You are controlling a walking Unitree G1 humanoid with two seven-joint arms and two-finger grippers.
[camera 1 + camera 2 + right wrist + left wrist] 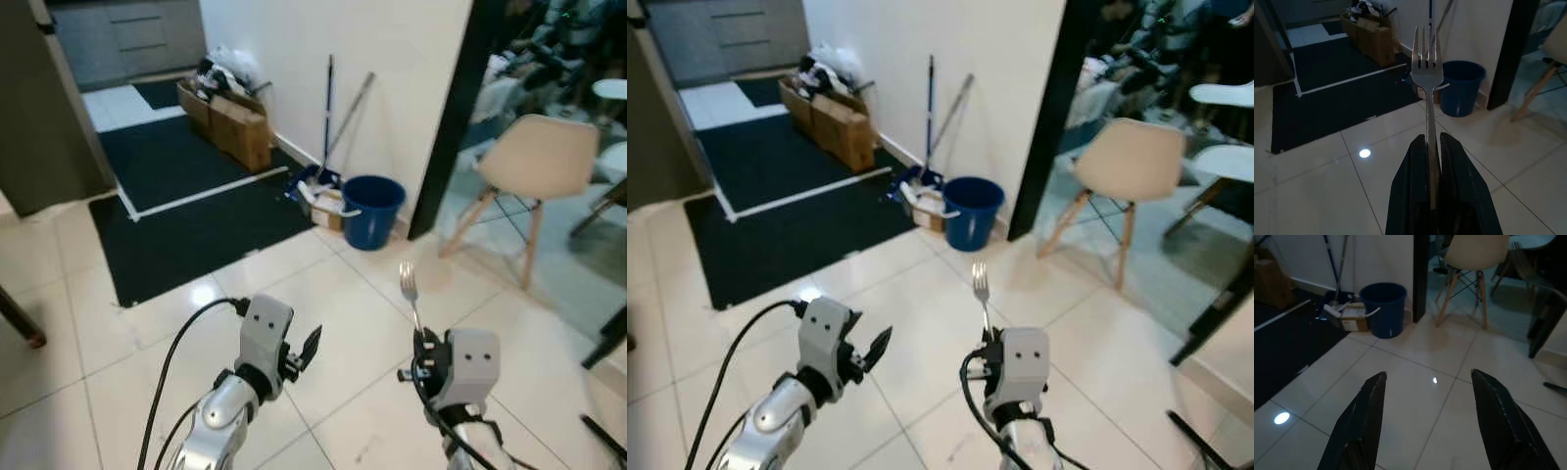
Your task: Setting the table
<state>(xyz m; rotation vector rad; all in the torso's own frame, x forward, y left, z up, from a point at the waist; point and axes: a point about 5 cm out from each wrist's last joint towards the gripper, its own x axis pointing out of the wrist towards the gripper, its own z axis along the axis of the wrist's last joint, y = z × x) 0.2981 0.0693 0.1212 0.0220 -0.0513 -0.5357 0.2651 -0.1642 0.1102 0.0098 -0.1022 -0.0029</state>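
Left pincer (pixel 306 350): raised over the floor (pixel 323 294), fingers (pixel 1359 423) spread wide apart, holding nothing. Both fingers are matte black and taper to blunt tips.

Right pincer (pixel 1431 142): fingers pressed together on the handle of a fork (pixel 409 291). The fork lies about level, tines forward and well clear of the fingertips; it is polished metal, slim in the handle, with four tines.

Surroundings, left to right: a dark mat (pixel 186 211) edged with pale tape; cardboard boxes (pixel 230 122) along the white wall; a mop and broom leaning by a round blue plastic bucket (pixel 372 209); past a black door frame, a pale moulded chair (pixel 537 157) on splayed wooden legs. The floor is glossy light tile, reflecting a ceiling lamp.

Assessment: the fork is in transit; no desk is visible here. Recommended practice: maintain firm closure on the smooth handle, keep the fork level while walking, and pass the black door frame with clearance on the right side.
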